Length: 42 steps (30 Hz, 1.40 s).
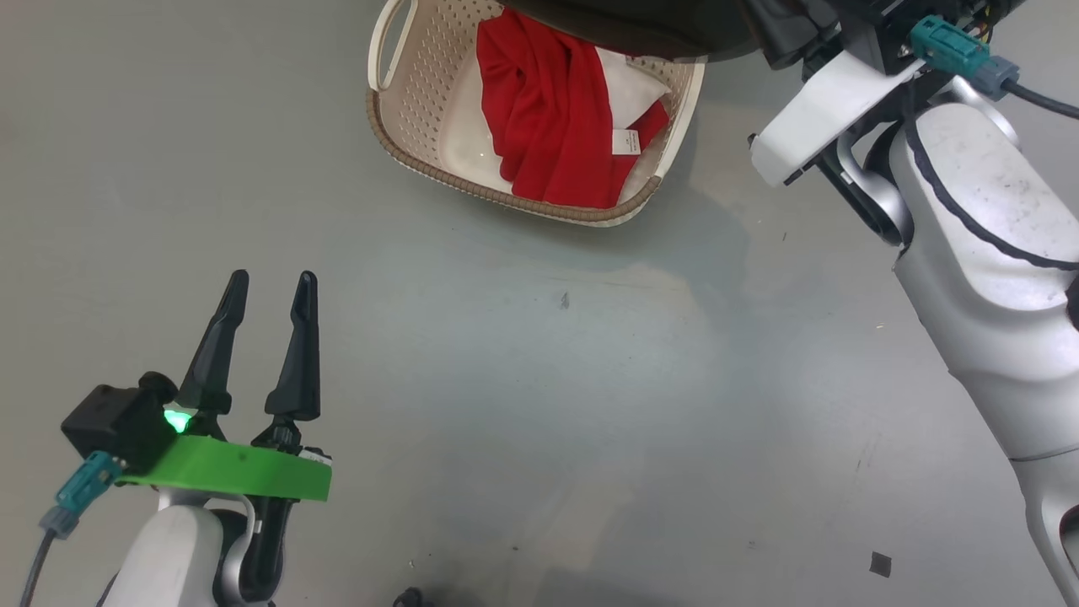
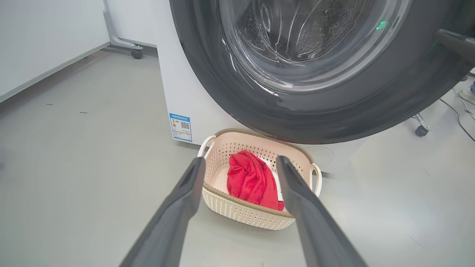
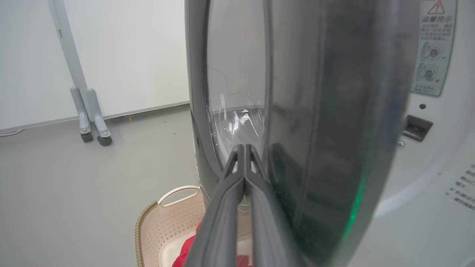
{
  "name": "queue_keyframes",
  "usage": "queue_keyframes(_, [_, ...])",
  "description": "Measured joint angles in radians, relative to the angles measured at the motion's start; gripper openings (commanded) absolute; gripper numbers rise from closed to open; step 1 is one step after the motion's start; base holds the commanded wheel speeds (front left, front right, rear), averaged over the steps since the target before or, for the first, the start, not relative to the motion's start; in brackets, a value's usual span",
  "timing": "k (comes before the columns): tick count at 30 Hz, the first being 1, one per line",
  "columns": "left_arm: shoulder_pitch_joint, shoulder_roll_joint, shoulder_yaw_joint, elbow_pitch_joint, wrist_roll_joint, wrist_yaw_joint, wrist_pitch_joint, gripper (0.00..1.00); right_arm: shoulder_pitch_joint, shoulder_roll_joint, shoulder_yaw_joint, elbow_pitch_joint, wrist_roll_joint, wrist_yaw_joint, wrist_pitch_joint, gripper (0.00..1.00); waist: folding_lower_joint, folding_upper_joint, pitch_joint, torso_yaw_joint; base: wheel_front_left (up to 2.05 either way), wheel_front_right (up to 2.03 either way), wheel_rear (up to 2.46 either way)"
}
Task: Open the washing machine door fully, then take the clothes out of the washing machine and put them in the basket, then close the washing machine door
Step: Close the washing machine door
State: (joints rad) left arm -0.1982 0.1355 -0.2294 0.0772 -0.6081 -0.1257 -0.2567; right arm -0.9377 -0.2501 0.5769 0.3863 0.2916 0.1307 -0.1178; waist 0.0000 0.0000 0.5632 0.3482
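Note:
The cream basket (image 1: 421, 110) stands on the grey floor with the red clothes (image 1: 548, 118) lying in it, white label showing. In the left wrist view the basket (image 2: 237, 211) and clothes (image 2: 250, 178) sit under the washing machine door (image 2: 207, 66), whose black rim and glass bowl hang over them. The white washing machine (image 2: 185, 89) is behind. My left gripper (image 1: 271, 282) hovers open and empty, well short of the basket. My right gripper (image 3: 244, 148) is shut with nothing in it, tips against the door's outer face (image 3: 334, 111), which stands apart from the machine front (image 3: 438, 148).
A grey wheeled stand (image 3: 89, 118) holds a white panel at the back left. Another castor (image 2: 421, 129) and a cable (image 2: 460, 115) lie on the floor right of the machine. The door's dark rim (image 1: 624, 25) overhangs the basket's far side.

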Motion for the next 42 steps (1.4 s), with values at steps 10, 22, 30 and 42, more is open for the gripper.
queue_keyframes(10, [-0.038, -0.001, 0.001, -0.003, -0.022, 0.0, 0.0, 1.0, -0.1, -0.024, -0.034, 0.044, 0.003, 0.0, -0.02, 0.0, 0.0, 0.0, 0.051, -0.001, 0.0, 0.0, 0.0])
queue_keyframes(22, [-0.068, -0.002, -0.006, 0.0, -0.037, 0.0, 0.0, 1.0, -0.233, -0.071, -0.107, 0.109, 0.016, 0.0, -0.029, 0.0, 0.0, 0.0, 0.105, 0.012, 0.0, 0.0, 0.0])
queue_keyframes(30, [-0.068, -0.003, 0.006, 0.007, -0.043, 0.0, 0.0, 1.0, -0.302, -0.074, -0.111, 0.155, -0.003, -0.016, -0.037, 0.0, 0.0001, 0.0, 0.128, 0.024, 0.0, 0.0, 0.0])
queue_keyframes(42, [-0.069, -0.004, 0.009, 0.008, -0.043, 0.0, 0.0, 1.0, -0.367, -0.061, -0.126, 0.226, -0.031, -0.054, -0.055, 0.0, 0.0, 0.0, 0.137, 0.035, 0.0, 0.0, 0.0])
